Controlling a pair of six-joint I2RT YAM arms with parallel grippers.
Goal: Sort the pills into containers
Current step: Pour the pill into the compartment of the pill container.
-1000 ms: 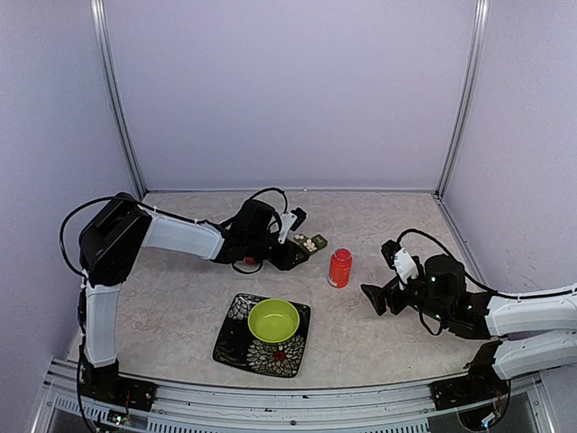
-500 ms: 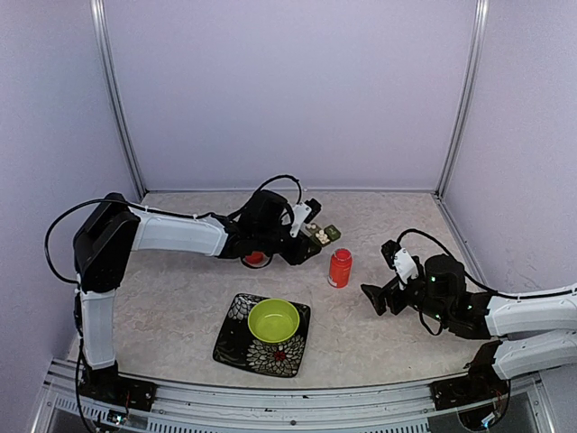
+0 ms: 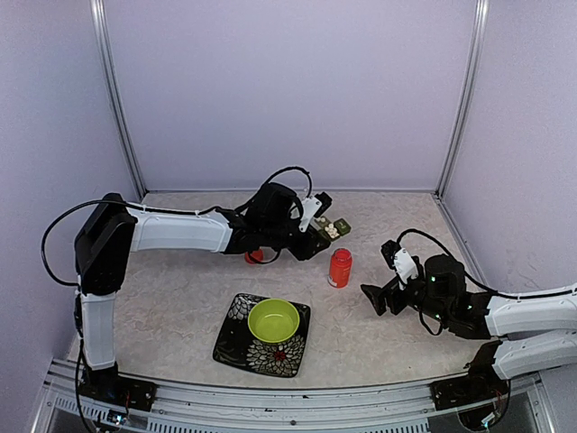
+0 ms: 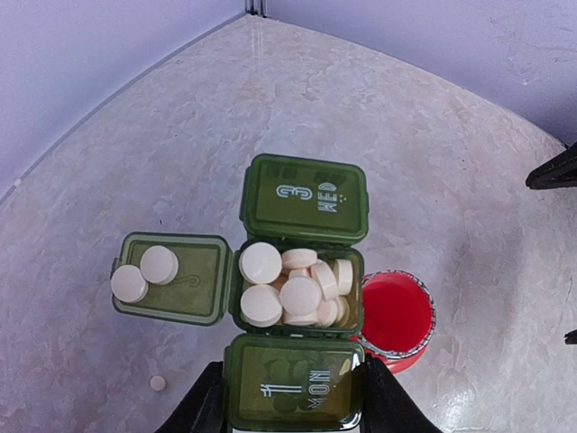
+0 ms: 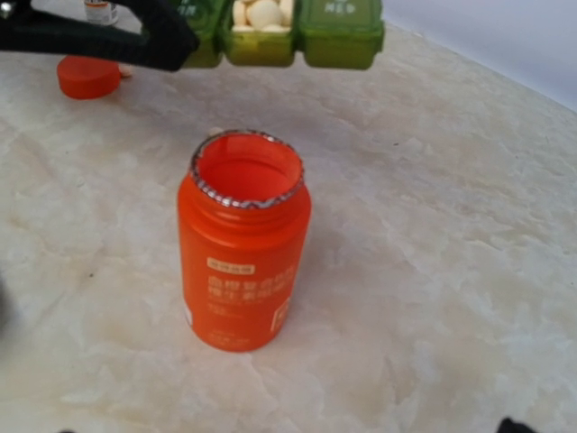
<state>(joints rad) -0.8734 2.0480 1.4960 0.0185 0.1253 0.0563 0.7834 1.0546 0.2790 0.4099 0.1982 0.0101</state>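
Left fingers [image 4: 203,406] clamp one end of dark green plastic pillbox [image 4: 302,203], white round pills [image 4: 297,289] inside, above open orange plastic bottle [image 5: 243,271]; right fingers [image 3: 372,298] spread wide, empty.

Dark green pillbox [image 4: 304,200] is showing cream-white pills [image 4: 300,294]; bottle [image 5: 242,280] is showing orange, bowl [image 3: 273,319] lime-green, plate [image 3: 236,336] black with white flowers.

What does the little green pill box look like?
The pillbox is dark green, see-through plastic, a strip of three square compartments. The end lids, marked 1 MON and 3 WED, are shut. The middle lid is swung open sideways with two pills on it, and its compartment is full of round cream pills. The left end effector grips the MON end, seemingly above the table.
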